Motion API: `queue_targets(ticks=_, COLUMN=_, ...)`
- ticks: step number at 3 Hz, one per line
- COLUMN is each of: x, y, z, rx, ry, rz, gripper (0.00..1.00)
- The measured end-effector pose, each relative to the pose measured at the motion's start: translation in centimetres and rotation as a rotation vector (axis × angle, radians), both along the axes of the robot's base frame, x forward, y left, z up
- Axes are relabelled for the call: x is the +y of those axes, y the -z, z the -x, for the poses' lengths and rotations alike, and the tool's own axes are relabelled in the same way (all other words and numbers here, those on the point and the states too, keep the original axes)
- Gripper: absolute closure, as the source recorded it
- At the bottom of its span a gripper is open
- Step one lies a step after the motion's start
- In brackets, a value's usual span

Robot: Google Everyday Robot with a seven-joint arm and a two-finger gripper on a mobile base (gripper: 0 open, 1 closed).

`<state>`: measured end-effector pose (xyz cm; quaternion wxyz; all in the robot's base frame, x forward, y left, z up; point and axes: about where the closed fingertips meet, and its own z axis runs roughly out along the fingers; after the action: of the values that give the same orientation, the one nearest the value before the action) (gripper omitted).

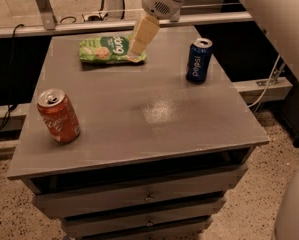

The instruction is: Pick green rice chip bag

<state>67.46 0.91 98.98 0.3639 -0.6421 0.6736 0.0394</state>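
Observation:
The green rice chip bag [106,49] lies flat at the back left of the grey table [154,129], label up with white lettering. My gripper [135,55] reaches down from the top of the camera view on a cream-coloured wrist. Its tip is at the bag's right end and covers that end. I cannot tell whether it touches the bag.
A blue soda can [198,60] stands at the back right, a hand's width right of the gripper. A red soda can [59,116] stands near the front left edge. Drawers sit under the tabletop. A rail and cables run behind the table.

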Motion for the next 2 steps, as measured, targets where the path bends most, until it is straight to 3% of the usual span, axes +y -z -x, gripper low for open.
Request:
queue_targets(ticks=1, x=0.0, y=1.6, z=-4.8, rx=-0.035, ry=0.05, rz=-0.088, gripper=0.0)
queue_targets(ticks=2, x=0.5, y=4.6, z=-8.8, rx=-0.01, ry=0.091, rz=-0.146, gripper=0.0)
